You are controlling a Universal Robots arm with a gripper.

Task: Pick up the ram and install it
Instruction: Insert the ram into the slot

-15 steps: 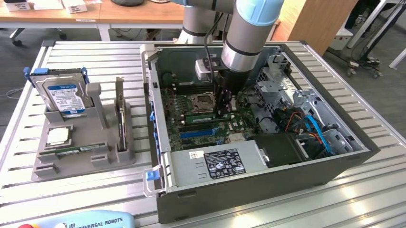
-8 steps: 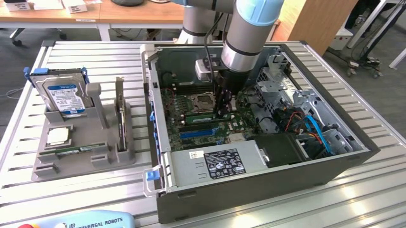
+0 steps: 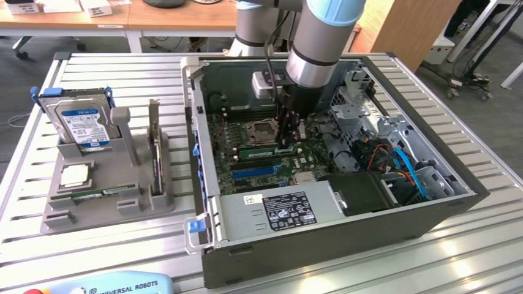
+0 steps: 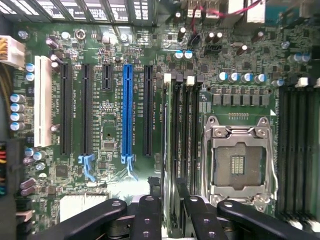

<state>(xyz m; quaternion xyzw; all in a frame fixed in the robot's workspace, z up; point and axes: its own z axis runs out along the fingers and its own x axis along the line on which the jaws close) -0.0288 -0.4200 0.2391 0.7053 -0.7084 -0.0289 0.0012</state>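
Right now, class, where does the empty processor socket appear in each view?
Exterior view: processor socket inside the case, just to the exterior view's left of the claw.
Wrist view: processor socket between two banks of memory slots.
Shared landmark: the blue expansion slot.

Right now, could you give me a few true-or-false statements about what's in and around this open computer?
1. The processor socket is empty. True.
2. The hard drive sits inside the computer case. False: it stands in the grey holder on the table beside the case.
3. The gripper hangs over the ram, which stands in a slot beside the socket. True.
4. The coloured card slot on the motherboard is red. False: it is blue.
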